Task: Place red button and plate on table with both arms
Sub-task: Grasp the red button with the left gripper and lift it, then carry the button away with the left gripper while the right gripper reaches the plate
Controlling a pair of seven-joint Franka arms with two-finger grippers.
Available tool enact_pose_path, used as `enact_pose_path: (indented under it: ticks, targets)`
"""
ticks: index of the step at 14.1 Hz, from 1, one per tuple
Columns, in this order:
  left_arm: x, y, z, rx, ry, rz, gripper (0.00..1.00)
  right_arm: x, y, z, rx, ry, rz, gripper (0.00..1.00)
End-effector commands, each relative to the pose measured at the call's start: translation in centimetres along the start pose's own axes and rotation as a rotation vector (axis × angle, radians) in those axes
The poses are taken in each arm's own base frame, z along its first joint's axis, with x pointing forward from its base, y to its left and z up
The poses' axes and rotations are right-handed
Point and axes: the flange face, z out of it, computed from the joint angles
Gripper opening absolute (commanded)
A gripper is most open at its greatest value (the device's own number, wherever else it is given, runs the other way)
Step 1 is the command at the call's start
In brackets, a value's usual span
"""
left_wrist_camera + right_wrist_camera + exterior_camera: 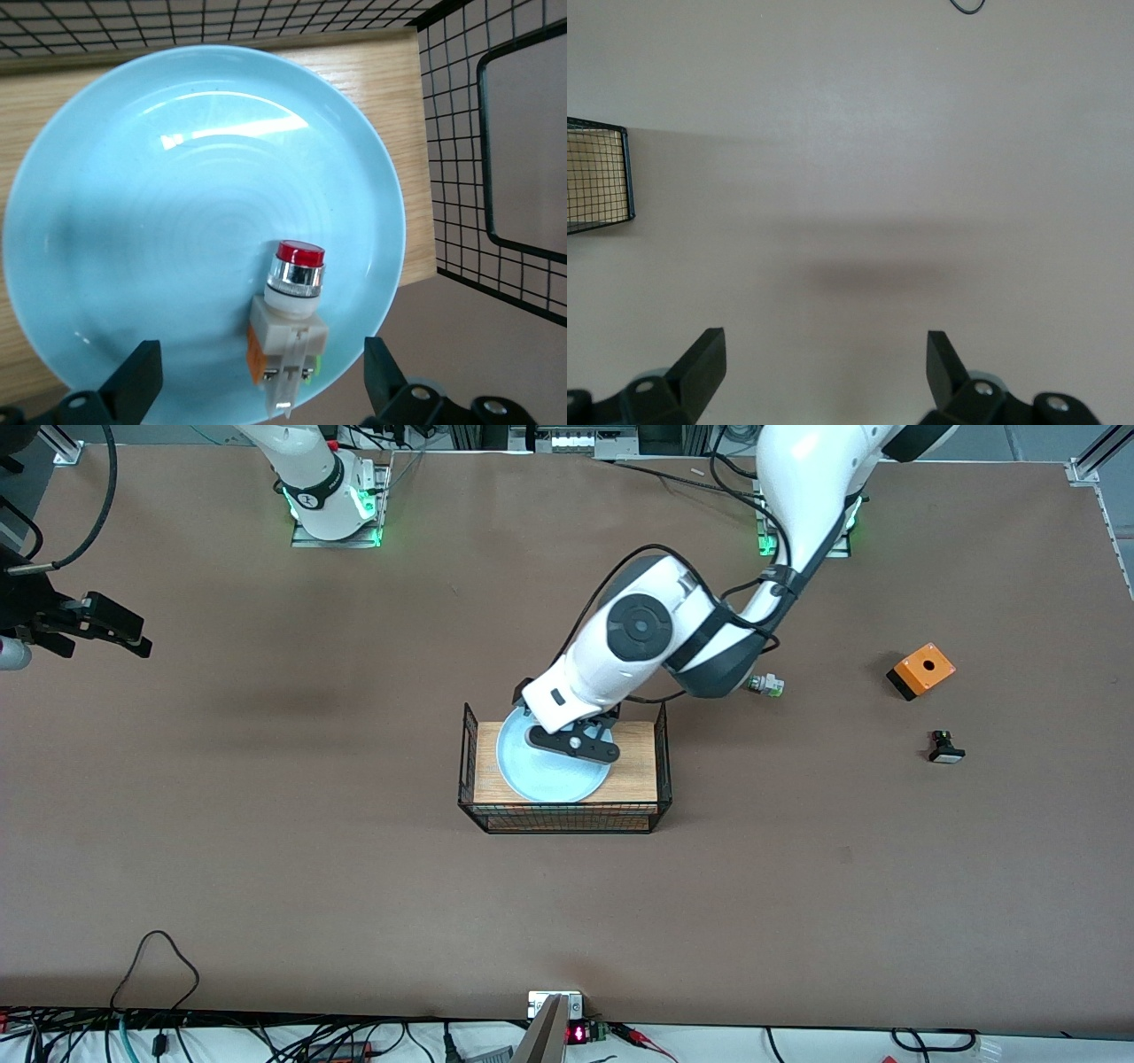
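The pale blue plate (542,778) lies on the wooden top of the black wire rack (638,766) in the middle of the brown table (266,868). In the left wrist view the red button (291,320) lies on the plate (177,221) near its rim, red cap toward the plate's middle. My left gripper (576,741) hovers low over the plate; it is open (259,381), one finger on each side of the button, not touching it. The button is hidden under this gripper in the front view. My right gripper (124,634) is open (826,363) and empty, waiting over bare table at the right arm's end.
An orange box (921,670), a black part with a white face (945,748) and a green-tipped whitish part (766,685) lie on the table toward the left arm's end. The rack has raised wire walls at its ends (496,133). Its corner shows in the right wrist view (598,177).
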Motion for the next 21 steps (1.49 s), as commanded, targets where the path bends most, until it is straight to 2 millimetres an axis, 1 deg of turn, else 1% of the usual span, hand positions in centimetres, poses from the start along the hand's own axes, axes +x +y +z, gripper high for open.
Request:
enact_pose_path:
  ticks: [1, 2, 3, 4, 5, 6, 7, 8, 9, 10, 13, 14, 15, 16, 17, 18, 20, 21]
  targets:
    - [0.0, 1.4, 0.5, 0.05, 0.057, 0.029, 1.0, -0.6, 0.3, -0.5, 0.001, -0.022, 0.004, 1.0]
    - [0.1, 1.3, 0.8, 0.056, 0.057, 0.025, 1.0, -0.9, 0.2, -0.4, 0.001, -0.046, 0.027, 1.0]
    - [0.2, 1.2, 1.1, 0.06, 0.059, 0.026, 0.96, -0.9, 0.0, -0.3, -0.007, -0.049, 0.065, 1.0]
    - [0.2, 1.2, 1.2, 0.061, 0.068, 0.031, 0.83, -0.8, 0.0, 0.1, -0.007, -0.059, 0.067, 1.0]
    - [0.3, 1.4, 1.3, 0.054, 0.082, 0.035, 0.64, -0.8, 0.0, 0.1, -0.007, -0.059, 0.067, 1.0]
    - [0.2, 1.3, 1.4, 0.056, 0.082, 0.035, 0.52, -0.7, 0.2, 0.2, -0.004, -0.062, 0.067, 1.0]
    - [0.2, 1.2, 1.7, 0.057, 0.079, 0.035, 0.45, -0.7, 0.2, 0.3, -0.001, -0.06, 0.066, 1.0]
    - [0.3, 1.0, 1.7, 0.059, 0.079, 0.037, 0.4, -0.7, 0.2, 0.4, -0.007, -0.066, 0.072, 1.0]
    - [0.2, 1.1, 1.7, 0.06, 0.077, 0.039, 0.27, -0.8, 0.1, 0.9, -0.008, -0.077, 0.08, 1.0]
    - [0.2, 1.2, 1.8, 0.061, 0.077, 0.047, 0.2, -0.6, 0.4, 1.3, -0.008, -0.083, 0.084, 1.0]
    - [0.0, 1.5, 1.1, 0.056, 0.081, 0.047, 0.19, -0.1, 0.8, 2.5, -0.001, -0.106, 0.095, 1.0]
    - [0.2, 1.5, -0.4, 0.052, 0.095, 0.047, 0.17, -0.1, 0.6, 2.6, 0.002, -0.109, 0.1, 1.0]
    - [0.1, 1.6, -2.0, 0.046, 0.099, 0.04, 0.17, -0.2, -0.1, 2.6, 0.0, -0.111, 0.14, 1.0]
    - [-0.2, 1.3, -3.9, 0.065, 0.083, 0.037, 0.16, -0.3, -1.6, 2.4, -0.004, -0.11, 0.198, 1.0]
    - [-0.6, 1.0, -5.6, 0.084, 0.058, 0.03, 0.16, -0.5, -4.6, 2.4, -0.013, -0.115, 0.242, 1.0]
    - [-0.9, 0.7, -7.8, 0.101, 0.048, 0.023, 0.16, -0.8, -6.9, 2.5, -0.021, -0.122, 0.285, 1.0]
    - [-1.1, -2.0, -13.6, 0.147, 0.028, -0.017, 0.16, -1.5, -13.4, 3.0, 0.005, -0.137, 0.385, 1.0]
    - [-1.3, -3.7, -16.2, 0.17, 0.02, -0.044, 0.16, -1.9, -16.3, 3.6, 0.024, -0.16, 0.451, 1.0]
